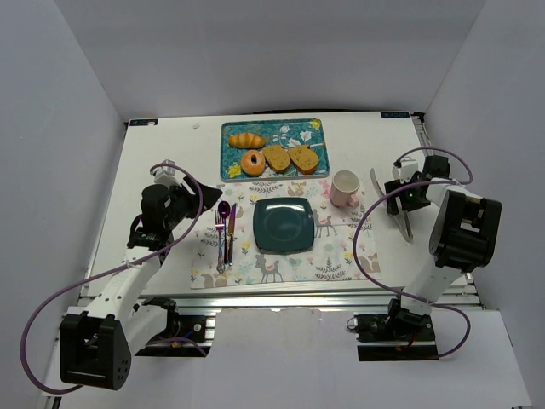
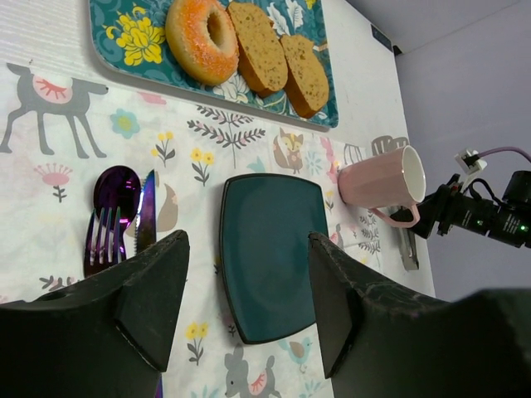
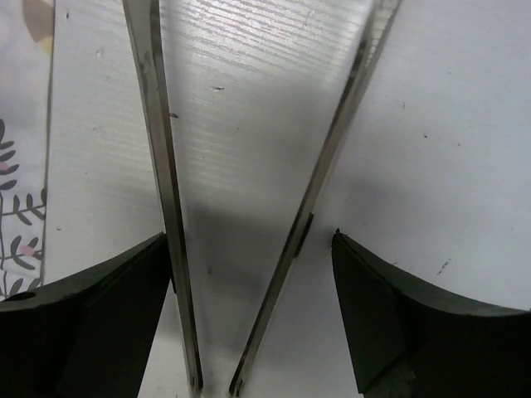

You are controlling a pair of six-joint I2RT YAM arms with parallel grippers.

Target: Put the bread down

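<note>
Two brown bread slices lie on a teal flowered tray at the back, beside a sugared donut and a croissant. The slices and donut also show in the left wrist view. A dark teal square plate sits bare on the placemat. My left gripper is open and empty, left of the plate. My right gripper is open, low over metal tongs on the table. In the right wrist view the two tong arms lie between my fingers.
A pink cup stands right of the plate, near the tongs. A purple fork, knife and spoon lie left of the plate on the animal-print placemat. White walls enclose the table on three sides.
</note>
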